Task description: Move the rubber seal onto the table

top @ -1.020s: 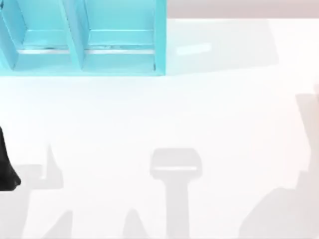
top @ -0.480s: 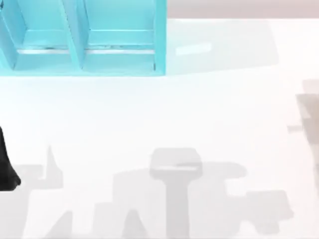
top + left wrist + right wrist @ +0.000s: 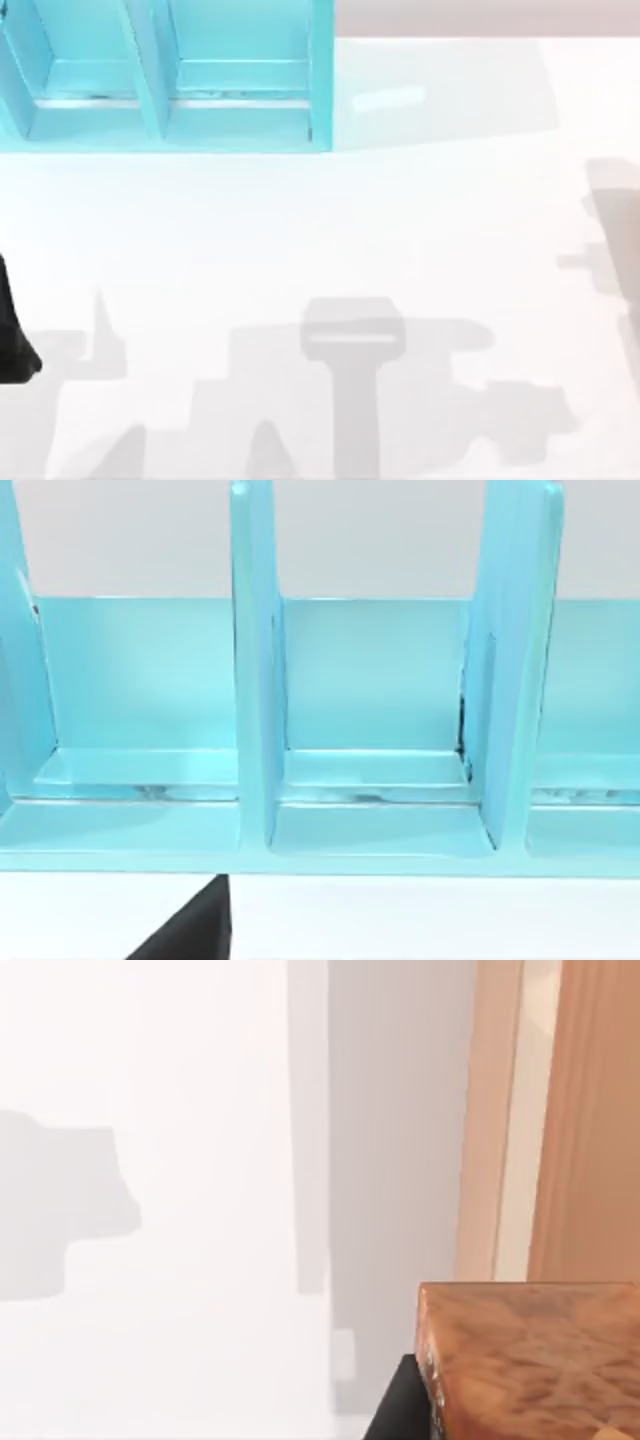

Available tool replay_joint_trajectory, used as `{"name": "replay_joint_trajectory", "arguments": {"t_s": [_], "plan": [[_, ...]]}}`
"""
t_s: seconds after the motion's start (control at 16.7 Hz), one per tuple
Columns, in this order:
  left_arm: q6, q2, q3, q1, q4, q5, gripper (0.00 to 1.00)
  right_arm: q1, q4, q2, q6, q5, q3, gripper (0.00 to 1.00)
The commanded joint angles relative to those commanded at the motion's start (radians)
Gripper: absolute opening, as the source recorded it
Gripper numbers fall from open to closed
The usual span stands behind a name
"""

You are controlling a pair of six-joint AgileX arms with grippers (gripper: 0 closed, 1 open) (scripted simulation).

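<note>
1. Turquoise shelf unit with upright dividers (image 3: pixel 165 75) stands at 11 o'clock of the top view, at the far edge of the wide flat plain white table (image 3: pixel 330 220).
2. The shelf's open compartments face the table's middle; the two in the top view look bare inside.
3. Black part of the left arm (image 3: pixel 12 330) sits at 9 o'clock, at the table's left edge, well apart from the shelf.
4. Left wrist view: turquoise shelf (image 3: pixel 370 780) seen front-on, with three compartments between its dividers and nothing lying on their floors.
5. A black sliver of the left gripper (image 3: pixel 190 930) sits just in front of the shelf's front lip, over white table (image 3: pixel 420 920). Cannot tell how far its jaws are open or whether they hold anything.
6. Right wrist view: white table (image 3: pixel 180 1080) with grey shadows, a brown wood-grain block (image 3: pixel 530 1360), and a pale tan wooden panel (image 3: pixel 590 1110) behind the block.
7. A black edge of the right gripper (image 3: pixel 398 1410) touches the block's side. Cannot tell its jaw state or any hold.
8. Grey arm-shaped shadows lie on the table from 5 to 7 o'clock, with another at 3 o'clock.
9. Rubber seal: cannot tell where it is.
</note>
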Motion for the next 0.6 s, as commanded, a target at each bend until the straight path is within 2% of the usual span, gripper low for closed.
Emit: {"name": "replay_joint_trajectory", "arguments": {"t_s": [0.18,0.3,0.6], "plan": [[0.0,0.0,0.0,0.0,0.0,0.0,1.0,0.01,0.004,0.012,0.016,-0.002,0.014,0.0],[0.0,0.0,0.0,0.0,0.0,0.0,1.0,0.064,0.027,0.068,0.072,-0.004,0.049,0.0],[0.0,0.0,0.0,0.0,0.0,0.0,1.0,0.353,0.157,0.349,0.374,-0.002,0.181,0.0]]}}
